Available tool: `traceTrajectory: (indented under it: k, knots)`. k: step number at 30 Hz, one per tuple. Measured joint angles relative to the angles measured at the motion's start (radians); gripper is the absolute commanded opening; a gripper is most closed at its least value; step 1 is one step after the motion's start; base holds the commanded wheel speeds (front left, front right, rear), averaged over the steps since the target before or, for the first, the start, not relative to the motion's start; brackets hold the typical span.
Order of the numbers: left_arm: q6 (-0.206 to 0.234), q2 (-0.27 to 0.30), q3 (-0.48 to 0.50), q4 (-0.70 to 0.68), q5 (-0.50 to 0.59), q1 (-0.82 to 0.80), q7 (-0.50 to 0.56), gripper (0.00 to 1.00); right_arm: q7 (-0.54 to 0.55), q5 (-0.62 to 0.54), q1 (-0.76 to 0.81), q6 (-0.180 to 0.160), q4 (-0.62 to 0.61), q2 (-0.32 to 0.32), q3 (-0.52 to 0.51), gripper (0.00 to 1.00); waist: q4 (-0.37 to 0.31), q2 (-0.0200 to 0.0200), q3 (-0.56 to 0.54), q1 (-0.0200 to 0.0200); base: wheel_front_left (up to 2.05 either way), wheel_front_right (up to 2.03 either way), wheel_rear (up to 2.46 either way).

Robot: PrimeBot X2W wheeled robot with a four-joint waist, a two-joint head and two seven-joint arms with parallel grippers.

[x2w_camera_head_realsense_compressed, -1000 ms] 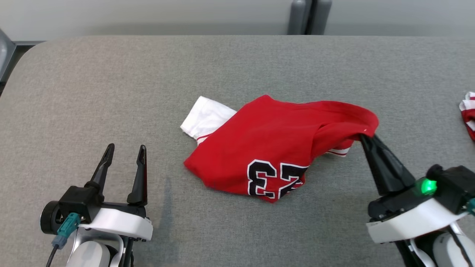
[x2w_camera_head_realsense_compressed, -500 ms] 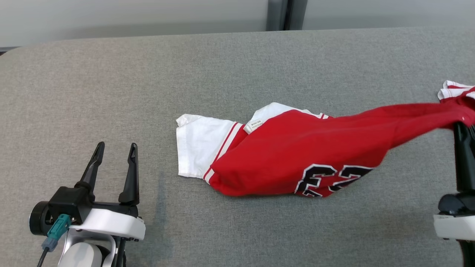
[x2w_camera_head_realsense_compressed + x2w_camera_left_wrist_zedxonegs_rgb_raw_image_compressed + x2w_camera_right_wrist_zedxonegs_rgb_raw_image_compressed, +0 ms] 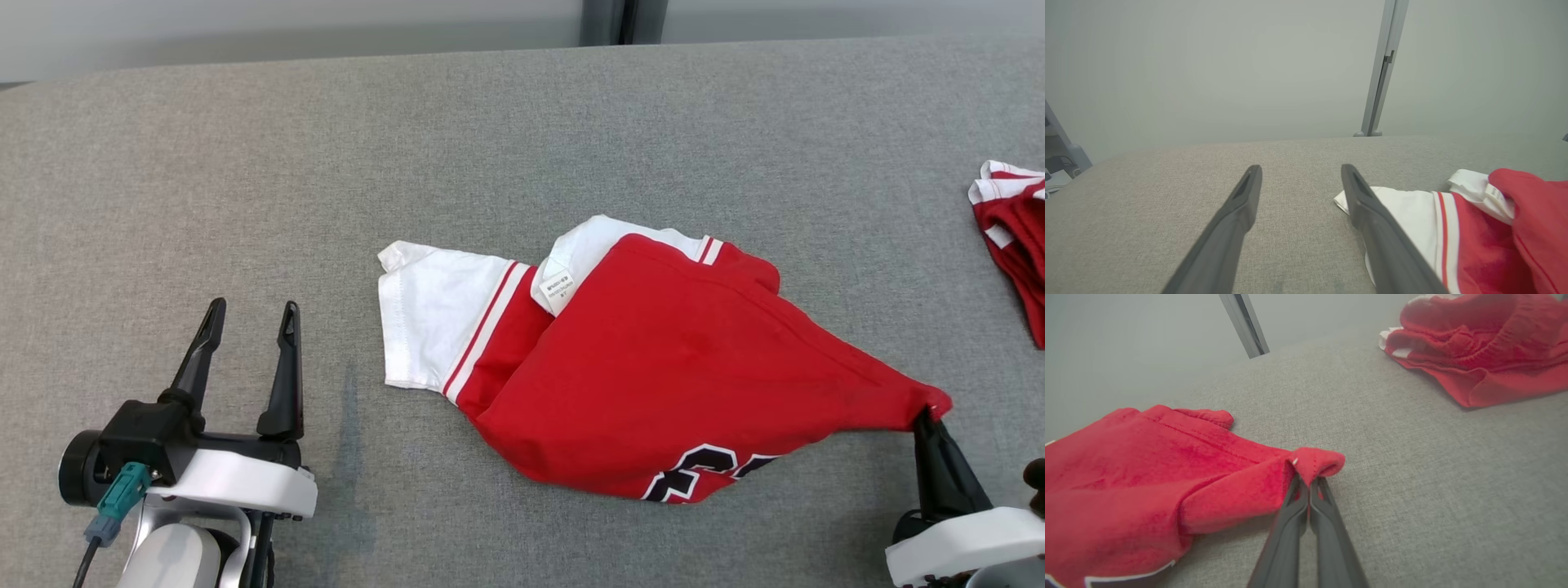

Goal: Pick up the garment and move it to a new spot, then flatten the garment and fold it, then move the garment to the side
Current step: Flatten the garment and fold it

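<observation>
The garment (image 3: 678, 376) is a red jersey with white sleeves and black numbers, lying rumpled on the grey table (image 3: 490, 147). Its right corner is stretched out to a point and pinched in my right gripper (image 3: 927, 418), which is shut on it at the lower right. The right wrist view shows that corner (image 3: 1316, 461) folded over my closed fingertips (image 3: 1308, 482). My left gripper (image 3: 249, 314) stands open at the lower left, apart from the jersey, nothing between its fingers. In the left wrist view the white sleeve (image 3: 1408, 212) lies just right of the left gripper (image 3: 1300, 171).
A second red garment with white trim (image 3: 1012, 237) lies at the table's right edge, also seen as a red heap (image 3: 1478, 351) in the right wrist view. A grey wall with a vertical post (image 3: 604, 20) runs behind the table.
My right gripper has drawn the jersey's corner out to the right, then down toward the near edge, spreading the cloth and uncovering the white sleeves. The camera has shifted. The left gripper stayed still.
</observation>
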Motion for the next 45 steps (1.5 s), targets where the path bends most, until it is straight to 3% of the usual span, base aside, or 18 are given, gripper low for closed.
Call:
traceTrajectory:
  k: [4, 5, 6, 7, 13, 18, 24, 30, 45]
  knots:
    - [0.004, 0.0, -0.001, 0.003, 0.0, 0.0, 0.0, 1.0, -0.024, 0.025, -0.023, 0.0, 0.08, -0.019, 0.028, 0.0, -0.001, 0.0, -0.005, 0.0, 0.0, 0.0, 0.0]
    - [0.004, 0.0, -0.002, 0.004, -0.001, 0.0, 0.0, 1.0, -0.031, 0.029, -0.027, 0.0, 0.092, -0.024, 0.034, 0.27, -0.001, 0.0, -0.007, 0.0, 0.0, 0.0, 0.0]
    - [0.004, 0.0, -0.002, 0.005, -0.002, 0.0, 0.0, 1.0, -0.035, 0.031, -0.031, 0.0, 0.104, -0.03, 0.035, 0.87, -0.002, 0.0, -0.01, 0.0, 0.0, 0.0, 0.0]
    - [0.004, 0.0, -0.002, 0.005, -0.002, 0.0, 0.0, 1.0, -0.035, 0.031, -0.031, 0.0, 0.104, -0.03, 0.035, 1.0, -0.002, 0.0, -0.01, 0.0, 0.0, 0.0, 0.0]
    - [0.013, -0.001, -0.001, 0.007, -0.005, 0.016, -0.004, 1.0, -0.072, 0.008, -0.043, 0.0, 0.084, -0.063, -0.016, 1.0, -0.004, 0.0, -0.03, 0.0, 0.0, 0.0, 0.0]
    - [0.027, -0.001, 0.004, 0.007, -0.009, 0.03, -0.008, 1.0, -0.079, -0.048, -0.052, 0.0, -0.026, -0.079, -0.053, 1.0, -0.005, 0.0001, -0.057, 0.0, 0.0, 0.0, 0.0]
    - [0.04, 0.001, 0.004, 0.013, -0.011, 0.082, -0.008, 1.0, -0.021, -0.119, -0.042, 0.0, -0.196, -0.062, 0.002, 1.0, -0.006, 0.0001, -0.115, 0.0, 0.0, 0.0, 0.0]
    - [0.047, 0.003, -0.003, 0.003, -0.016, 0.104, 0.002, 1.0, 0.031, -0.157, 0.004, 0.0, -0.277, -0.049, 0.033, 1.0, 0.001, 0.0, -0.153, 0.0, 0.0, 0.0, 0.0]
    - [0.056, 0.014, -0.023, -0.023, -0.014, 0.122, 0.018, 1.0, 0.073, -0.168, 0.07, 0.0, -0.324, -0.023, 0.034, 1.0, 0.006, 0.0, -0.146, 0.0, 0.0, 0.0, 0.0]
